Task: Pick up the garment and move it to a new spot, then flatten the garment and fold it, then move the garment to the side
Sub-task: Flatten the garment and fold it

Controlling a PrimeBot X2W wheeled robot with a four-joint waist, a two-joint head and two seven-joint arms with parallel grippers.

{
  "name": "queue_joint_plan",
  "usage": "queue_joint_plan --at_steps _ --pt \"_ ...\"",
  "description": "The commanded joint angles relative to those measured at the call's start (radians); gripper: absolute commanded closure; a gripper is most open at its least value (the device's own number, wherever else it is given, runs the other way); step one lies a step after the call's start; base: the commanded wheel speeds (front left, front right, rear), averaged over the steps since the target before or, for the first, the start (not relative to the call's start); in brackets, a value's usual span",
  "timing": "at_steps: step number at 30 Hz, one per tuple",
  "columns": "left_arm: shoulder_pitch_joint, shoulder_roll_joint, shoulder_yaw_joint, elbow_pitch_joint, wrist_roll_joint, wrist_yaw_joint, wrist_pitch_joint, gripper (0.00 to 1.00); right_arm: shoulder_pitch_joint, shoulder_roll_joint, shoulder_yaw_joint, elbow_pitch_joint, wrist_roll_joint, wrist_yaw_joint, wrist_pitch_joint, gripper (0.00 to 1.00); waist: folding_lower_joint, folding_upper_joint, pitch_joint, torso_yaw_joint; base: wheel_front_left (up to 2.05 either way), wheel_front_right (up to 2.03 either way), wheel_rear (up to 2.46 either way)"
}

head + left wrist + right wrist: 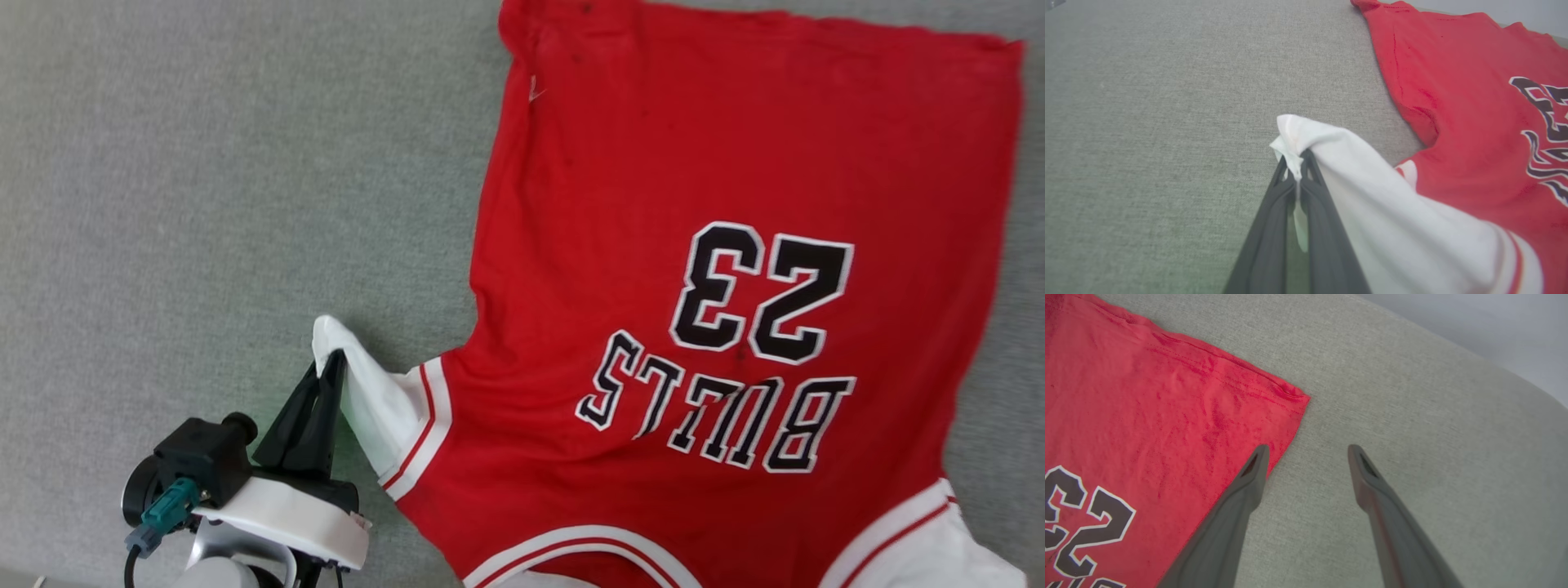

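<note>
The red garment (735,163) lies spread flat, lettering facing up, one white sleeve (367,400) raised and bunched.

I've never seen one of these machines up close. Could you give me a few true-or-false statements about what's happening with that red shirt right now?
1. The left gripper has its jaws shut on the garment's white sleeve. True.
2. The right gripper is clamped on cloth too. False: its jaws stand open, holding nothing.
3. The lettering faces up. True.
4. The garment is folded in half. False: it lies spread out.
5. It lies on bare wood. False: it lies on a grey fabric surface.
</note>
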Motion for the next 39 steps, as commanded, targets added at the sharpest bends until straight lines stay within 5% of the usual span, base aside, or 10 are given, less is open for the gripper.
queue_joint_plan --at_steps 1,5,13,14,25,34,39 --pt "-0.019 -0.001 0.001 -0.002 0.011 -0.001 -0.006 1.0 -0.017 0.017 -0.005 0.021 -0.012 0.0 0.006 0.0 -0.0003 -0.0001 0.064 0.051 0.0 0.0 0.0" --pt "-0.042 -0.021 0.003 -0.003 0.026 -0.009 -0.007 1.0 -0.018 0.068 -0.011 0.081 -0.049 0.0 0.018 0.0 -0.0003 -0.0001 0.102 0.068 0.0 0.0 0.0" --pt "-0.05 -0.051 0.019 0.018 0.046 -0.024 -0.004 1.0 0.101 0.065 0.044 0.146 -0.058 0.0 0.028 0.0 -0.0003 -0.0001 0.119 0.073 0.0 0.0 0.0" --pt "-0.051 -0.051 0.024 0.02 0.048 -0.025 -0.005 1.0 0.105 0.06 0.048 0.139 -0.052 0.0 0.022 1.0 -0.0003 -0.0001 0.118 0.072 0.0 0.0 0.0" --pt "0.007 -0.048 0.066 0.049 0.056 -0.029 -0.005 1.0 0.025 0.053 0.06 0.087 -0.004 0.0 -0.105 1.0 -0.0003 -0.0001 -0.031 0.018 0.0 0.0 0.0" --pt "0.109 -0.012 0.085 0.049 0.03 -0.017 0.0 1.0 0.222 -0.141 0.171 -0.147 0.152 0.0 -0.15 1.0 -0.0003 -0.0001 -0.204 -0.048 0.0 0.0 0.0" --pt "0.151 0.009 0.092 0.041 0.018 -0.007 0.008 1.0 0.443 -0.259 0.148 -0.257 0.236 0.0 -0.2 1.0 -0.0003 -0.0001 -0.267 -0.084 0.0 0.0 0.0"
